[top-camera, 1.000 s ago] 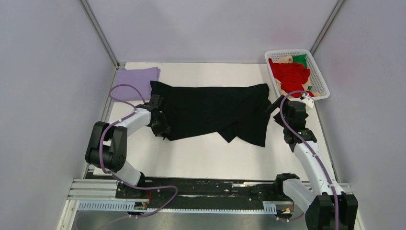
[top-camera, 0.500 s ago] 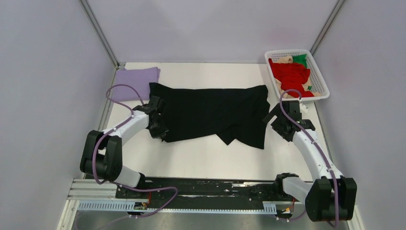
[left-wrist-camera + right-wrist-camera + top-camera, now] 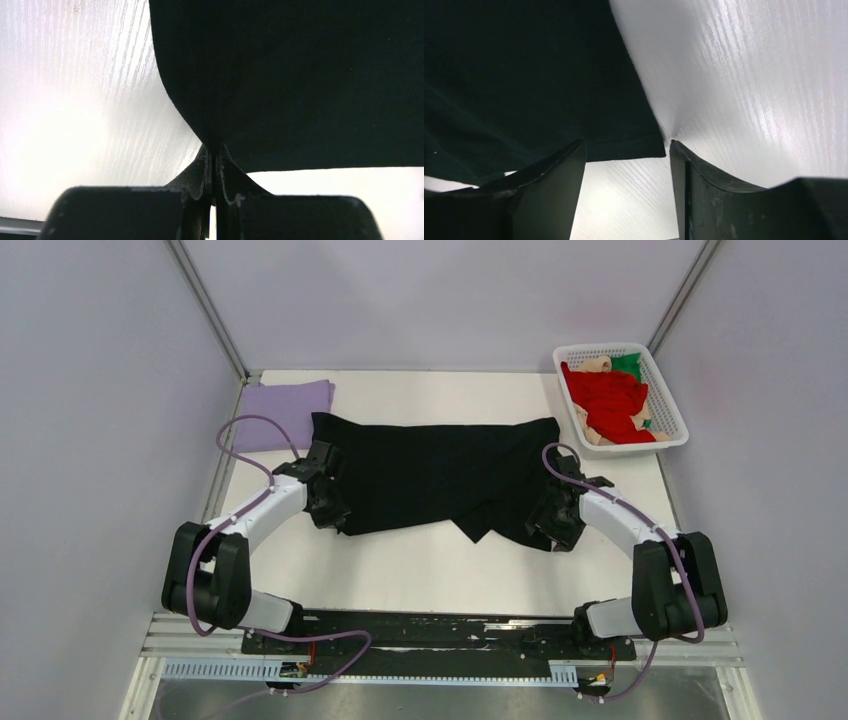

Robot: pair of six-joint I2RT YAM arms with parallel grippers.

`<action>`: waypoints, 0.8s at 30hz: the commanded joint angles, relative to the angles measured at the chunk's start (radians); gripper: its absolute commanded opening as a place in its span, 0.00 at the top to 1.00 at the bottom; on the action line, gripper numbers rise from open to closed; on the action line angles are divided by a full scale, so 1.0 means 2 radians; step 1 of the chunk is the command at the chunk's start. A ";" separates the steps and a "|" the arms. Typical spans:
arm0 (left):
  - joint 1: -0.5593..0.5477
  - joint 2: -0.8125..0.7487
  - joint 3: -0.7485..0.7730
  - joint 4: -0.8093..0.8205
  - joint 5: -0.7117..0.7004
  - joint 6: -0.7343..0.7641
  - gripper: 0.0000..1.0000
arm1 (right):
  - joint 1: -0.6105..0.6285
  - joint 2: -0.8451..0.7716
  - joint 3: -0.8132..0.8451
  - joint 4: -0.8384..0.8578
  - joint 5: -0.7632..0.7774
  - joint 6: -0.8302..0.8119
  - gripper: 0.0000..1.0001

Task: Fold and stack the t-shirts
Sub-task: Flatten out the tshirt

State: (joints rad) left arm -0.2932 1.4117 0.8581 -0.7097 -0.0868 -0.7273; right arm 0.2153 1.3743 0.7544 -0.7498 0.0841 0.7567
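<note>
Since a second ago the right gripper [image 3: 626, 146] has swung from beside the basket [image 3: 600, 347] down to the black shirt [image 3: 440, 475]. Its fingers are spread wide around the near right corner, probably to mirror the left gripper [image 3: 216, 156], which is pinched tight on the near left hem. The soft, matte cloth lies spread across the pale, grained table [image 3: 430, 570], and a folded lavender shirt [image 3: 288, 405] sits at the far left.

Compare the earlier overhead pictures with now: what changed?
The right gripper swung from beside the basket in to the near right corner of the black shirt, open, nothing gripped yet. The left gripper closed on its left edge; lavender shirt and basket unmoved.
</note>
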 commanded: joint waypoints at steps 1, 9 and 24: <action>-0.002 -0.019 -0.006 0.004 -0.007 0.004 1.00 | 0.003 0.016 -0.006 0.016 0.016 0.020 0.41; -0.002 -0.020 -0.003 0.010 -0.004 0.002 1.00 | 0.011 0.042 -0.011 0.066 0.003 0.034 0.84; -0.002 -0.079 0.222 0.022 -0.034 0.041 1.00 | 0.000 -0.143 0.205 0.135 0.183 -0.069 1.00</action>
State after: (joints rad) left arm -0.2932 1.3468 1.1534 -0.6949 -0.1066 -0.6758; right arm 0.2245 1.1938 1.0386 -0.5556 0.2989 0.7116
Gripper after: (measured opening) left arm 0.016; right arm 0.011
